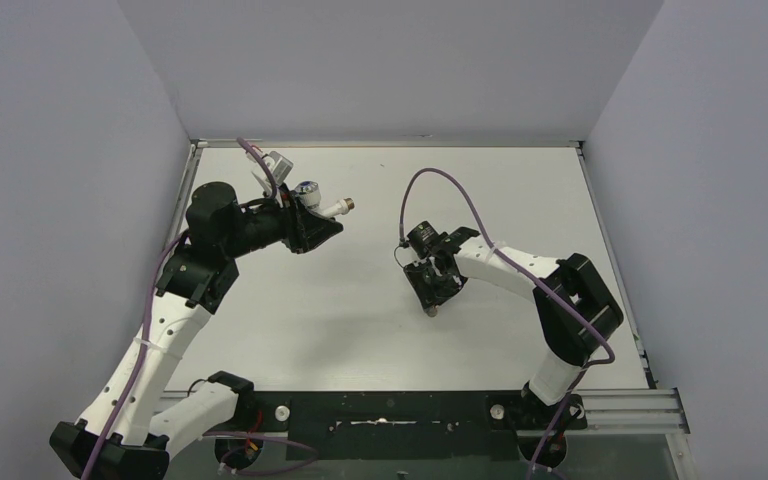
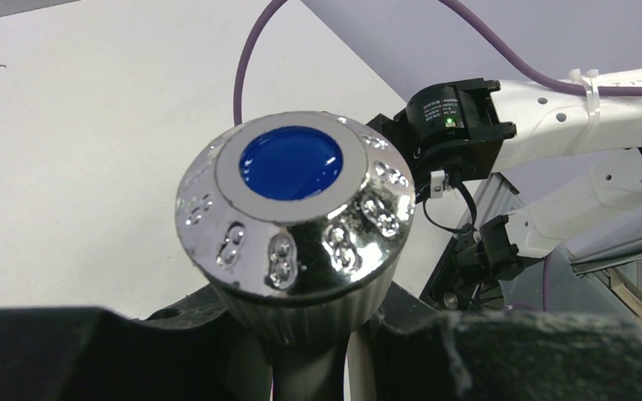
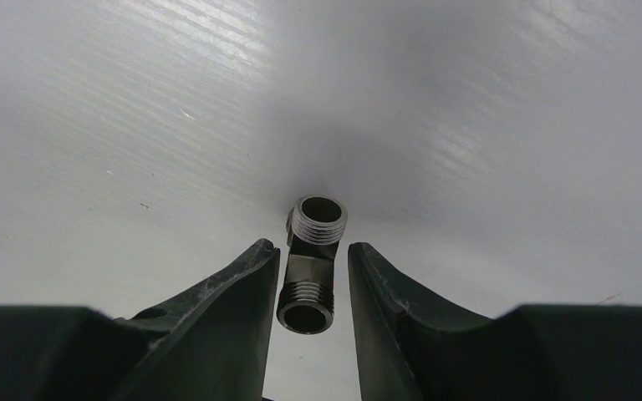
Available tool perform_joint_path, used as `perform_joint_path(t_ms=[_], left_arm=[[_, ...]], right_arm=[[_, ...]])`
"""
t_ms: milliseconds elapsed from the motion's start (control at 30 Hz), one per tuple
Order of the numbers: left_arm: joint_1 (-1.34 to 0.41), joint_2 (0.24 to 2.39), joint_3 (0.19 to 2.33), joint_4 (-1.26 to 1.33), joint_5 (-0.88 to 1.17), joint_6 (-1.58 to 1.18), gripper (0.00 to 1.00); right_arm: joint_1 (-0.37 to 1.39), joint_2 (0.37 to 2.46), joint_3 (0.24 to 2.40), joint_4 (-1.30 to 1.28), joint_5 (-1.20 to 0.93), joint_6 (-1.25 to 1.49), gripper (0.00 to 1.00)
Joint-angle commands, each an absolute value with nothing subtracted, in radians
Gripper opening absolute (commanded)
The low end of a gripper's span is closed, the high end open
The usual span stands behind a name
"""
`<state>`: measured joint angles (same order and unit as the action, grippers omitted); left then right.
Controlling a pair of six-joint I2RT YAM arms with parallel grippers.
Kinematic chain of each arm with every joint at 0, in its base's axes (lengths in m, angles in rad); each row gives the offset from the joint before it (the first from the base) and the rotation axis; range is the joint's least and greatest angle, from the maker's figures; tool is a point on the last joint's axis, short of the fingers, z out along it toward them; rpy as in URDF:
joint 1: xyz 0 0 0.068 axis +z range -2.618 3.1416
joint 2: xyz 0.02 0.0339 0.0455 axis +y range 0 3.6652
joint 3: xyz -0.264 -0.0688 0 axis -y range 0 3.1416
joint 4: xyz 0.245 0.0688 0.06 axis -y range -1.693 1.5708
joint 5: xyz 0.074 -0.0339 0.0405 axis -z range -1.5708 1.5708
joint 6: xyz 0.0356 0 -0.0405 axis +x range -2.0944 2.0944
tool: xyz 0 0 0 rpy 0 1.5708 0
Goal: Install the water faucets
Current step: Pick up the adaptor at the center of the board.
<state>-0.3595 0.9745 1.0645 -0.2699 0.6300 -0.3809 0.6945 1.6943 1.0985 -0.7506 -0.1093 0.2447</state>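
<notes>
Fitting (image 3: 310,261) between right gripper (image 3: 313,249) fingers (image 3: 232,294)

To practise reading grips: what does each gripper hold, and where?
Left gripper clamps the white tap with round chrome knob by its body below it. Right gripper straddles the grey threaded metal fitting, not yet clamped.

surface: flat white matte table top (image 1: 360,330) | on it: small grey metal elbow fitting with threaded ends (image 3: 308,271), resting on the bare white | place: between the two fingers of the right gripper (image 3: 311,248)
</notes>
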Motion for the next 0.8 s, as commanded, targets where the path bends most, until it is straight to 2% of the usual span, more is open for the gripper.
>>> perform_joint_path(t_ms=[0, 633, 767], left_arm=[[-0.354, 0.950, 1.070, -0.229, 0.641, -0.375, 0.00], [-0.354, 0.953, 1.071, -0.232, 0.643, -0.373, 0.00], [-0.354, 0.953, 1.068, -0.233, 0.643, -0.373, 0.00]], right_arm=[[0.700, 1.683, 1.135, -0.750, -0.094, 0.238, 0.37], [0.709, 1.707, 1.135, -0.757, -0.104, 0.232, 0.39], [0.709, 1.707, 1.135, -0.758, -0.103, 0.234, 0.36]])
